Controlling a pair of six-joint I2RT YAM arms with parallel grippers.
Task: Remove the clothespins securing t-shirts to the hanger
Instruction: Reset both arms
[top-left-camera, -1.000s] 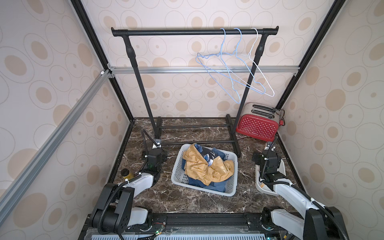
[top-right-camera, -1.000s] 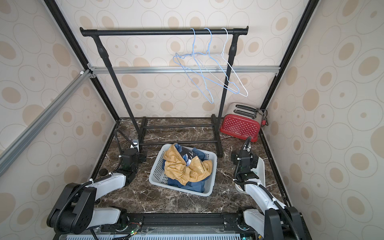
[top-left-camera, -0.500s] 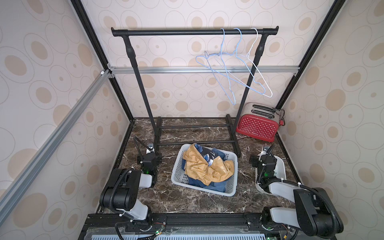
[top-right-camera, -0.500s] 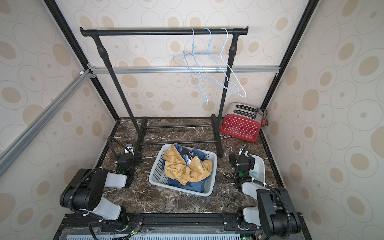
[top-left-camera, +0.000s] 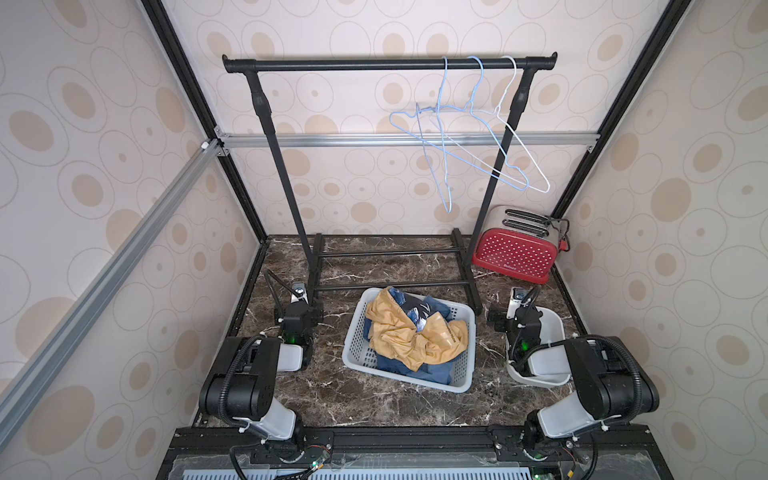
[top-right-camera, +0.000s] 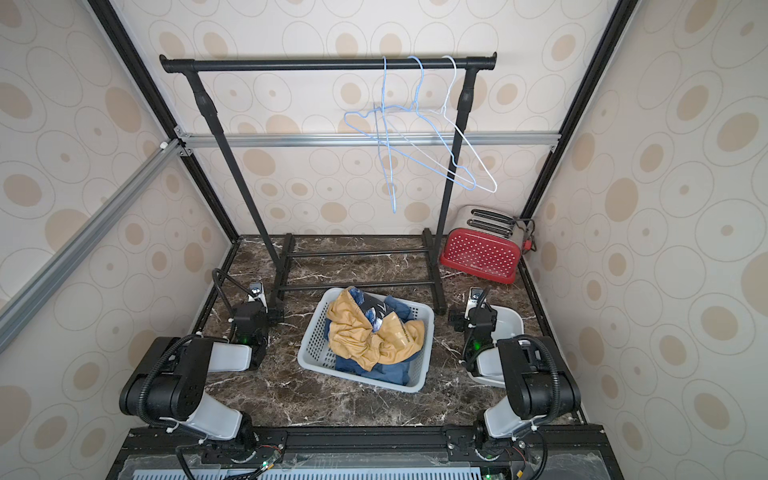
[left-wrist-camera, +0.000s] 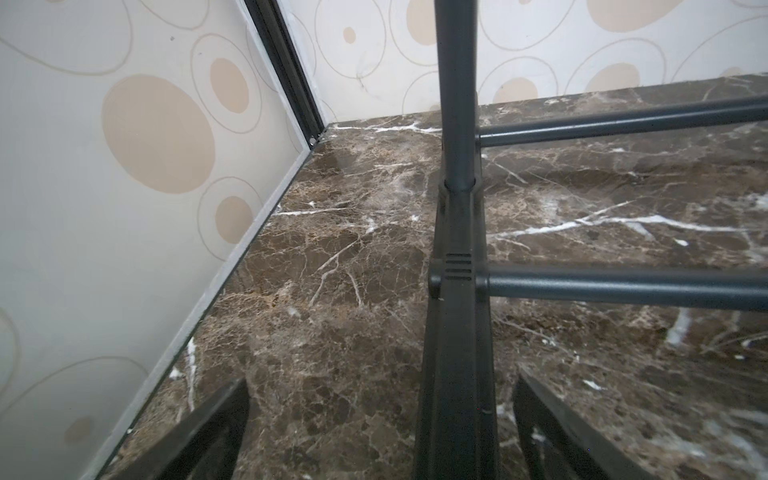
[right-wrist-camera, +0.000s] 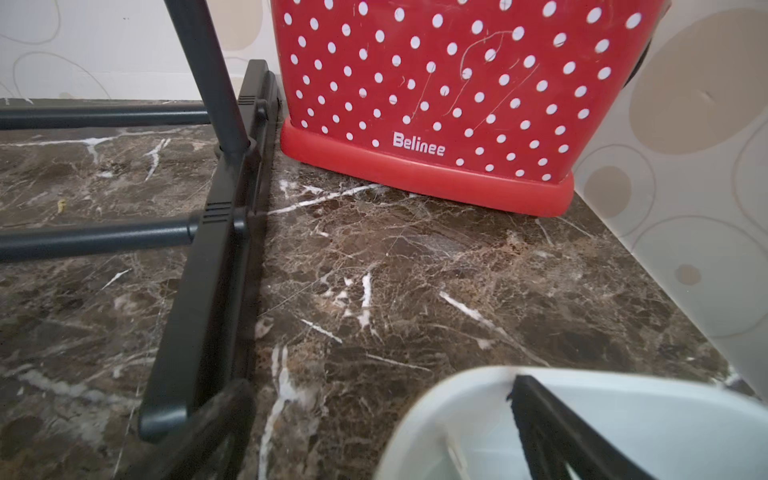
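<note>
Arms folded back, left hand (left-wrist-camera: 382, 380) and right hand (right-wrist-camera: 378, 382) wide open, empty, t-shirts (top-left-camera: 409, 332) bunched, axis unclear

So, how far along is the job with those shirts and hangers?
Looks not started: the three hangers hang bare on the rail, and the t-shirts lie heaped in the basket. Nothing is in hand; the left gripper and right gripper sit open and empty. No clothespins show, and all the hanging seems left.
</note>
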